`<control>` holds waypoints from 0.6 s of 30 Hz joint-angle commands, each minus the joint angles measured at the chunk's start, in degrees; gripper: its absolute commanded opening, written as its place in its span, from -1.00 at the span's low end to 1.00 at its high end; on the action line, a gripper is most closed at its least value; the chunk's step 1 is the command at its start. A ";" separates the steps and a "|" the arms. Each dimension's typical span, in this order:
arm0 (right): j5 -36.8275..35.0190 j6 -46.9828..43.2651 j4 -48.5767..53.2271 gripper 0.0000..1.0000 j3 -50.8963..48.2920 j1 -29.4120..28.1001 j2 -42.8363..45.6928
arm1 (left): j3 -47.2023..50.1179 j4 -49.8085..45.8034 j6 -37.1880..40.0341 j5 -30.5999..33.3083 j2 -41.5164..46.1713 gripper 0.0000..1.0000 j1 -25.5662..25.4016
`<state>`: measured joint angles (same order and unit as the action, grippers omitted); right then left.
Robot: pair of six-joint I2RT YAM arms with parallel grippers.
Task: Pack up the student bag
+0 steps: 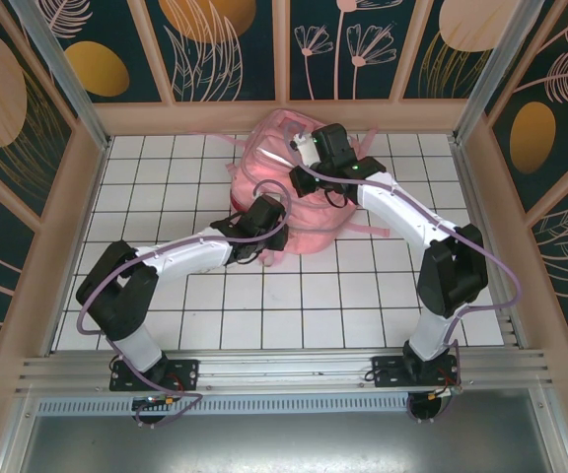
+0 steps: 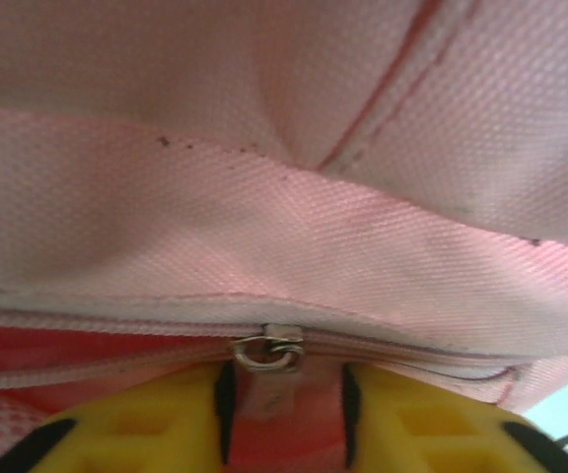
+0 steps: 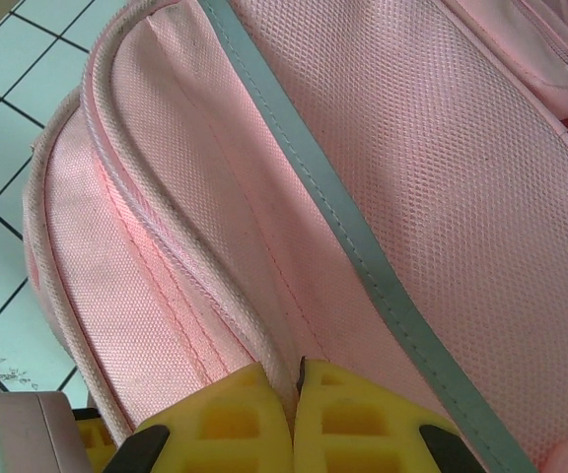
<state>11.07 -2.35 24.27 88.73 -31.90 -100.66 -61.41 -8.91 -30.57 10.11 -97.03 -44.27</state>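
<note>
The student bag (image 1: 309, 225) lies toward the far middle of the white tiled table (image 1: 304, 301), both arms reaching onto it. At its near side, the left gripper (image 2: 284, 426) is closing on the pink zipper pull (image 2: 284, 399), just below the metal slider (image 2: 267, 347). The right gripper (image 3: 296, 419) rests on the bag's upper part beside the grey reflective strip (image 3: 363, 258). Its fingers are together where a piped seam (image 3: 215, 296) runs down to them, and whether fabric is pinched there cannot be told.
</note>
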 commanded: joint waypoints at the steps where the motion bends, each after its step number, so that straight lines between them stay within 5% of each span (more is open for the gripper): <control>1: 2.35 3.32 -5.81 -1.00 0.55 0.25 6.48 | 0.86 -1.93 0.60 3.52 -0.72 -0.52 -0.46; 7: 2.30 2.84 -6.33 -1.00 -2.60 0.23 7.68 | -1.12 -2.51 2.09 6.05 -0.08 -0.98 -0.35; 18: -1.43 -0.81 -4.61 -1.00 -4.60 0.23 8.73 | -0.35 -4.01 3.58 6.71 4.00 -1.00 3.27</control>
<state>11.29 -2.70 21.76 84.14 -31.92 -97.56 -61.52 -11.33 -27.92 13.89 -95.61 -43.66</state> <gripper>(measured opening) 0.067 0.058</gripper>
